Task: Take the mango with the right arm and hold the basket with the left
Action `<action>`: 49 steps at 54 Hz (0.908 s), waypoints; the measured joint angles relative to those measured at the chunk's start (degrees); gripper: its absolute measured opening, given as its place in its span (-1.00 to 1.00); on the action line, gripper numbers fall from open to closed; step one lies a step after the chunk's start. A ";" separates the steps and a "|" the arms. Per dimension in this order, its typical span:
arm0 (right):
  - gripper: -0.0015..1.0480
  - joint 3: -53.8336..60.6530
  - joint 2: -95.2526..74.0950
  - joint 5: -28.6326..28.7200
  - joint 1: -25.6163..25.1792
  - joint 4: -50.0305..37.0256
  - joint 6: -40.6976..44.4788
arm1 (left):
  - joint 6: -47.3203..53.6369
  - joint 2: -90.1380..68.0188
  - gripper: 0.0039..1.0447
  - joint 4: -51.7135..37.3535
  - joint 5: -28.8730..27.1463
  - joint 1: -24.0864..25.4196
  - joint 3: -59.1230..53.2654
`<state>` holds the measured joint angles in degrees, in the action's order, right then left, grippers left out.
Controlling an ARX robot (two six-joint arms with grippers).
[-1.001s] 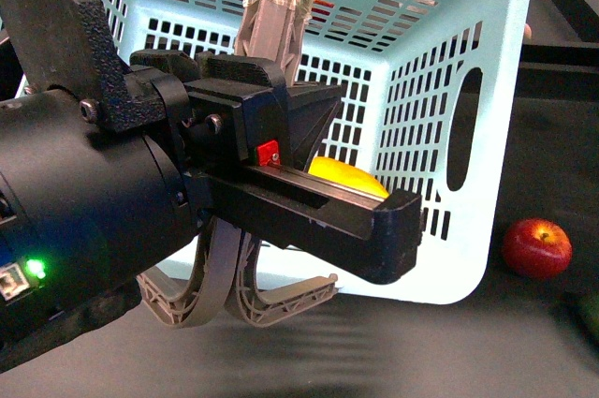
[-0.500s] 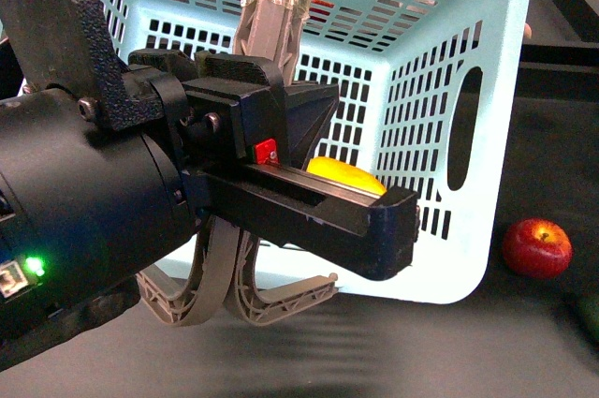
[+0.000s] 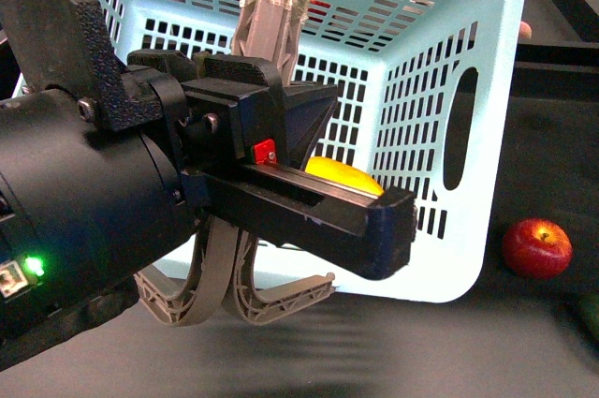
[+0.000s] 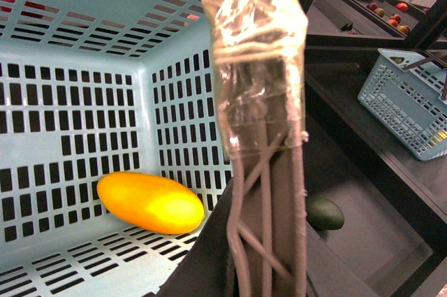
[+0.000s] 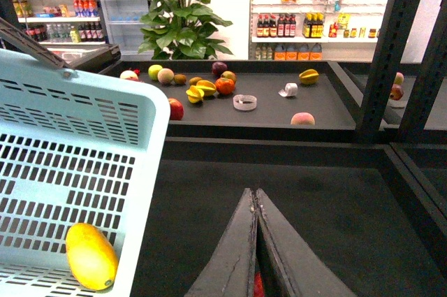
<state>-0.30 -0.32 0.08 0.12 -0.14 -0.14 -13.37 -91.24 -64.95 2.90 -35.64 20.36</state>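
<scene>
**Front view.** Your left arm (image 3: 84, 211) fills the left of the frame. The left fingers (image 3: 318, 215) pinch the basket (image 3: 468, 89) by its wall, with their grey loops hanging below and their taped part rising at top centre. The basket sits tilted. You cannot tell whether its lower edge touches the bench (image 3: 421, 356). The mango (image 3: 344, 176) shows only as a yellow sliver at centre, just above the fingers and inside the basket. An apple (image 3: 536, 247) lies on the bench at lower right, apart from the basket. Your right arm is not in this view.

**Left wrist view.** Here you get the whole mango (image 4: 150, 203) at lower left, lying on the basket's slotted wall. A taped left finger runs down the centre. A dark green fruit (image 4: 325, 213) rests on the bench right of centre, outside the basket. The grip barely shows, so judge it from the front view.

**Right wrist view.** Only this view shows the right fingers (image 5: 237, 255), at bottom centre. They are pressed together with nothing between them, over the bench and beside the basket. The mango (image 5: 91, 255) lies inside the basket at lower left. Something red sits under the fingers at the bottom edge; you cannot tell what it is.

The picking looks done and you are in the holding step. Next, keep the left grip steady and keep the right arm clear of the basket wall.
</scene>
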 joint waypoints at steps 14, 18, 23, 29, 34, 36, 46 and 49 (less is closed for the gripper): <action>-0.29 0.00 0.00 0.00 0.00 0.00 0.13 | -0.02 -0.79 -0.84 -1.92 -4.44 -0.61 0.00; 0.02 0.00 0.02 0.07 0.00 0.00 0.13 | -4.13 -4.15 -0.84 -5.53 -16.59 -0.22 1.09; 0.35 0.00 0.07 0.02 0.00 0.02 0.11 | -11.76 -7.15 -0.84 -7.76 -23.45 2.78 4.15; 0.69 0.00 0.07 0.02 0.00 0.04 0.11 | -18.58 -9.38 -0.84 -7.87 -29.24 6.03 7.08; 0.89 0.00 0.09 0.02 0.00 0.04 0.07 | -24.33 -10.80 -0.84 -5.75 -34.32 8.41 9.31; 0.85 0.00 0.09 0.04 0.00 0.04 0.13 | -27.76 -11.41 -0.84 -4.00 -35.95 9.49 10.47; 0.85 0.00 0.09 0.02 0.00 0.04 0.11 | -44.02 -15.26 -0.85 6.49 -39.85 14.45 16.06; 0.85 0.00 0.09 0.02 0.00 0.04 0.11 | -47.82 -16.55 -0.85 8.20 -39.95 15.56 17.38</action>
<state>-0.30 -0.23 0.10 0.12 -0.10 -0.03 -61.19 -107.79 -56.75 -37.06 -20.08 37.74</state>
